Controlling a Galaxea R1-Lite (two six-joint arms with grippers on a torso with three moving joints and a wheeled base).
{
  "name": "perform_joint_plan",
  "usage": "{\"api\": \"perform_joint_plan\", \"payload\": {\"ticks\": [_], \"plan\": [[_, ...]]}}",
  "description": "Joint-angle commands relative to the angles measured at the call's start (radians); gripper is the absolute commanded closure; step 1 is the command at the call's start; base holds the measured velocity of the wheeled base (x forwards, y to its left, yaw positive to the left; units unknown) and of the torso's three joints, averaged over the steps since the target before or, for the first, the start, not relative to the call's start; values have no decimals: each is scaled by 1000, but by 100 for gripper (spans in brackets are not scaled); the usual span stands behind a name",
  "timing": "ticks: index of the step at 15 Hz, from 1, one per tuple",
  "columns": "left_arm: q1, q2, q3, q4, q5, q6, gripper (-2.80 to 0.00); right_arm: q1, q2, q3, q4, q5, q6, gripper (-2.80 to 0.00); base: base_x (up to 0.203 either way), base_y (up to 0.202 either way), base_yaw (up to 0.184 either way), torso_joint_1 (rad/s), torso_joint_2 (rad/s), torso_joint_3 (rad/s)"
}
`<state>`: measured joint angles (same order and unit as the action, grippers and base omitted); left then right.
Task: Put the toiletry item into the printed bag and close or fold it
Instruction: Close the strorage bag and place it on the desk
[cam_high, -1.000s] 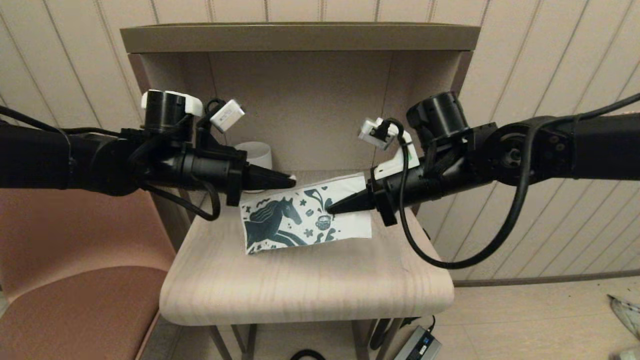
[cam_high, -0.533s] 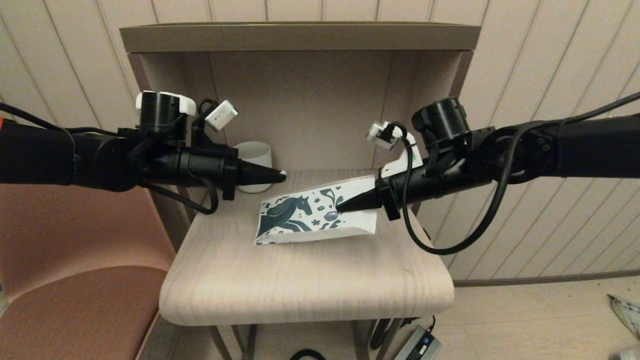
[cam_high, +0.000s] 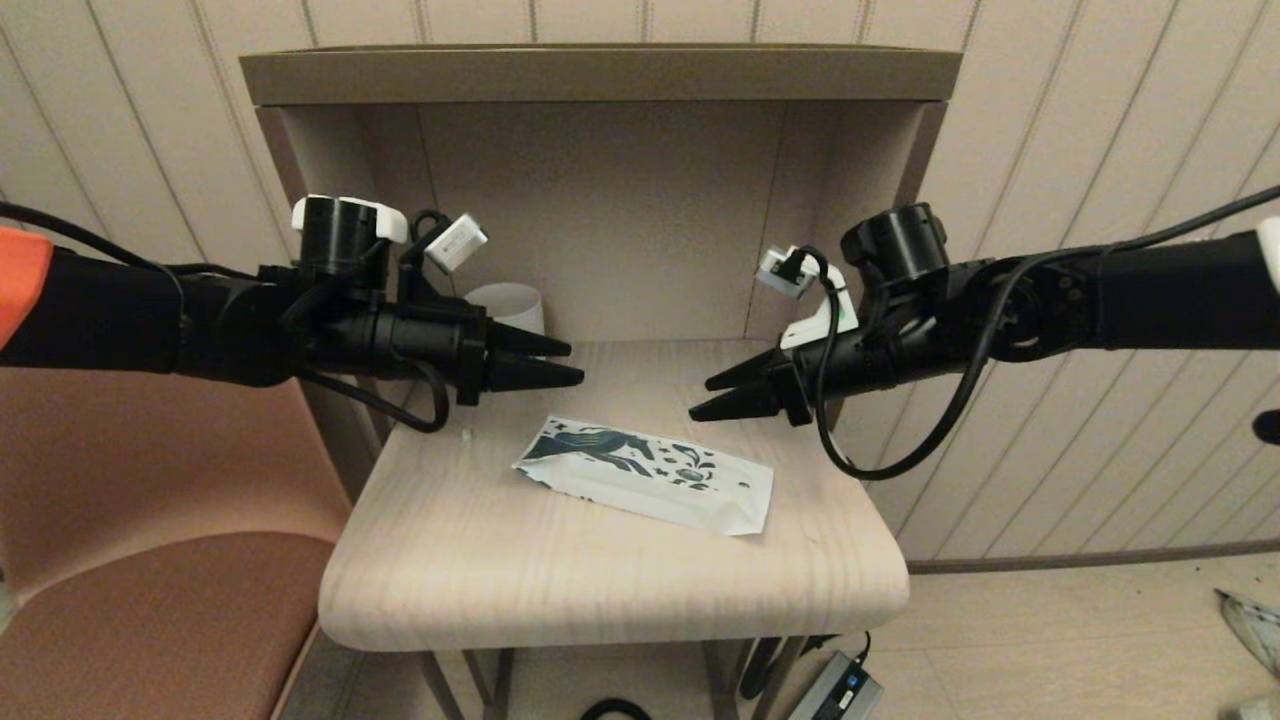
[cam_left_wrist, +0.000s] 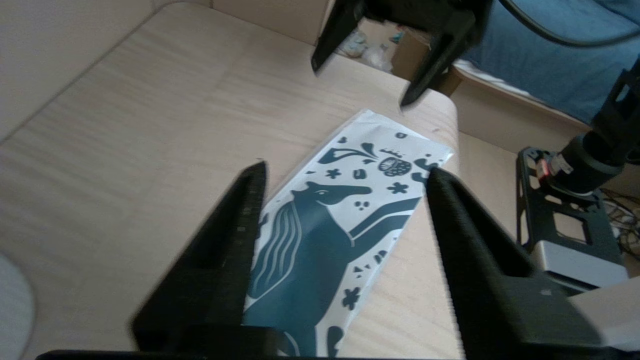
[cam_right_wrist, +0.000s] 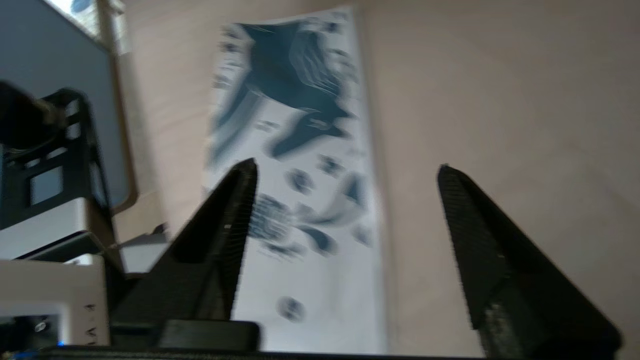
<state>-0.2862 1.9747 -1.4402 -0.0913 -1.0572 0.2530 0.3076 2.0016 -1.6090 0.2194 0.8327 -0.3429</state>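
Note:
The printed bag (cam_high: 650, 485) lies flat on the pale wooden table (cam_high: 600, 590), horse print facing up, with nothing holding it. My left gripper (cam_high: 565, 362) hovers open above the bag's left end; between its fingers the left wrist view shows the bag (cam_left_wrist: 325, 225). My right gripper (cam_high: 705, 397) hangs open above the bag's right end. The right wrist view shows the bag (cam_right_wrist: 300, 150) below its spread fingers. Both grippers are empty. The slim white toiletry tube does not show in any view.
A white ribbed mug (cam_high: 512, 303) stands at the back left of the table, behind my left gripper. The shelf's back wall and top board (cam_high: 600, 75) close in the rear. A reddish chair (cam_high: 150, 560) stands to the left.
My right gripper let go of the bag, which dropped from a raised tilt to flat on the table. Both grippers went from shut to open, and the right one drew back to the right.

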Motion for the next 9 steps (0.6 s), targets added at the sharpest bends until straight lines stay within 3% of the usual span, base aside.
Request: {"api": "perform_joint_plan", "payload": {"ticks": [1,6,7,8,9], "plan": [[1,3,0,-1,-6,0,-280,-35,-2,-8,2,6,-2,-280,0,0,0,0,0,0],[4,-37,5,4,9,-6,-280,-53,-126,45,4,6,1,-280,0,0,0,0,0,0],[15,-58,32,6,28,-3,-238,-50,-166,72,4,-1,2,0,0,0,0,0,0,0],[27,-88,71,3,46,-1,0,-48,-209,105,3,-18,3,0,0,0,0,0,0,0],[40,-125,96,7,59,1,0,-45,-256,137,4,-35,5,0,0,0,0,0,0,0]]}}
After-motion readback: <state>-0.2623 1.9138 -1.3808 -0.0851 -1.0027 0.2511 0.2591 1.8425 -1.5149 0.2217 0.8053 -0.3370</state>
